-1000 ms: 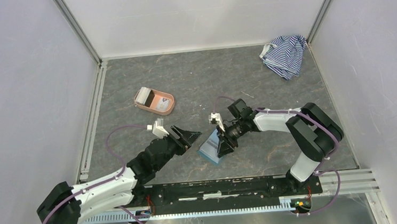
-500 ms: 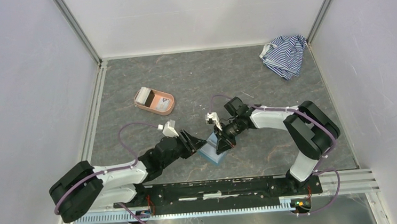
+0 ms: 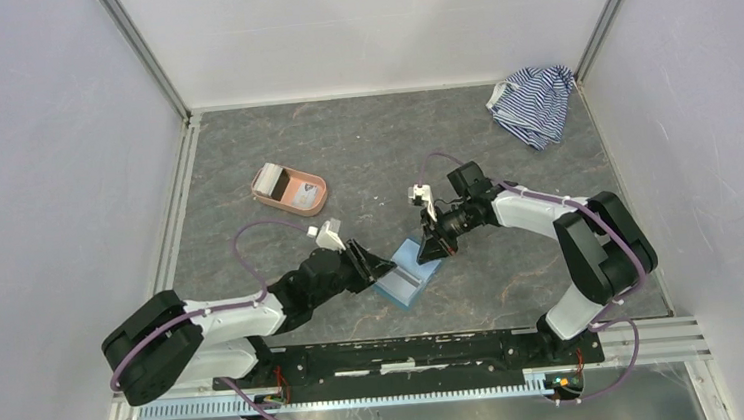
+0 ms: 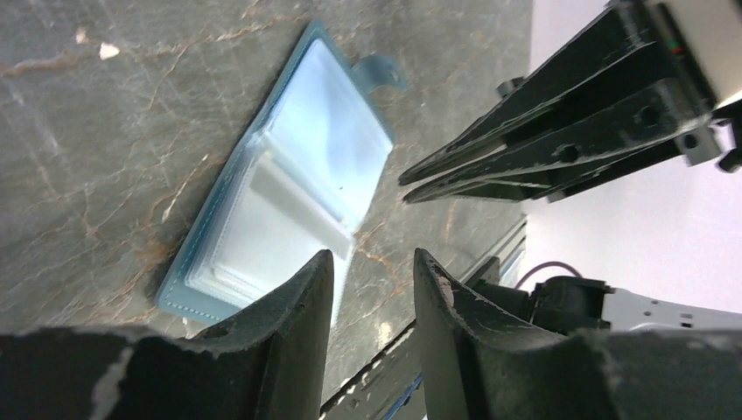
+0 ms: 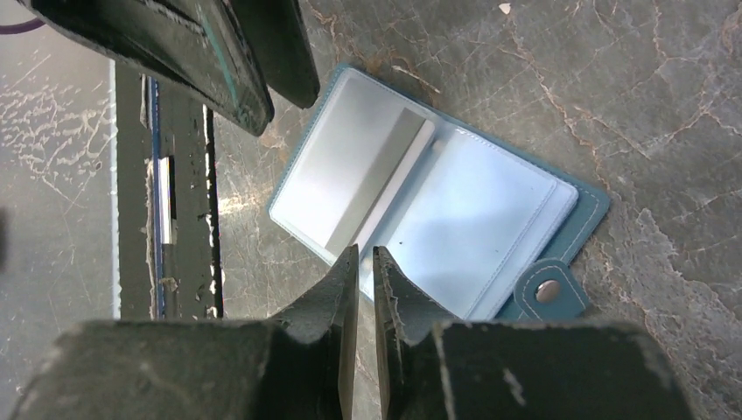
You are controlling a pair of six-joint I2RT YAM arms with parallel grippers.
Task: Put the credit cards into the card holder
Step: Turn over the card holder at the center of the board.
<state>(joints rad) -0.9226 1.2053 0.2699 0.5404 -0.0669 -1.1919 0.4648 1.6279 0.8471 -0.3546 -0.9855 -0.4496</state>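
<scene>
Salmon tray (image 3: 320, 190), left of counter centre: credit cards (image 3: 267, 181) lie inside. Left gripper (image 3: 384, 265) sits low, just beside the card holder's left edge; jaws narrowly apart, nothing between them. Card holder (image 3: 408, 275) lies open and flat, pale inside up, near the middle of the near edge. Right gripper (image 3: 434, 252) hangs over its far end; jaws almost together, nothing seen in them. Striped cloth (image 3: 533, 104): far right corner.
</scene>
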